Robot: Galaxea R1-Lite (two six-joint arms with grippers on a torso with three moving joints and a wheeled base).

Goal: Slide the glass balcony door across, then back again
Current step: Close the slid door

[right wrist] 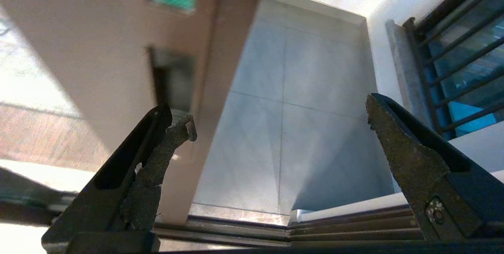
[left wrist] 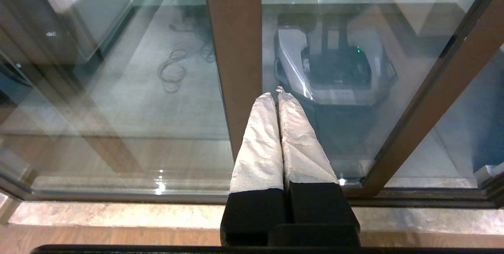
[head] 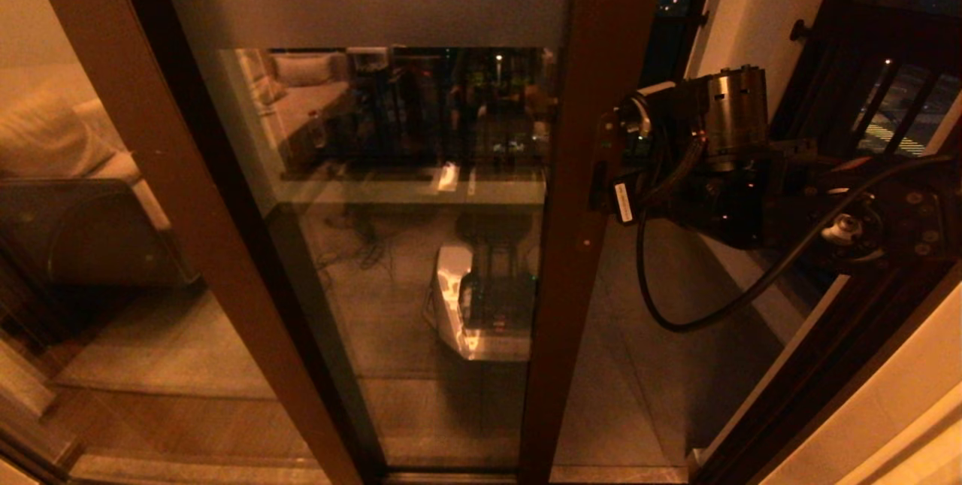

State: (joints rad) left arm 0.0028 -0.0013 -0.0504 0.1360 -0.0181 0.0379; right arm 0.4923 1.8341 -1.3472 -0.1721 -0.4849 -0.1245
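Note:
The glass balcony door [head: 421, 169] has a frosted band [head: 376, 7] near its top and a dark reddish-brown stile [head: 582, 192]. It stands partly slid across, with an opening to the right of the stile. My right gripper [right wrist: 279, 122] is open at the stile's edge. One of its fingertips [right wrist: 183, 126] sits just under the recessed handle slot [right wrist: 171, 75], and the other finger [right wrist: 384, 128] hangs over the opening. In the head view the right wrist [head: 691, 162] reaches the stile from the right. My left gripper [left wrist: 275, 96], taped white, is shut on nothing, low before the glass.
The fixed panel's wide brown post [head: 188, 192] slants at the left. Black-barred balcony windows [head: 894, 116] and a white wall [head: 744, 11] close the right side. Grey balcony tiles [right wrist: 299, 100] show through the opening, above the floor track [right wrist: 334, 234]. A sofa [head: 68, 162] is far left.

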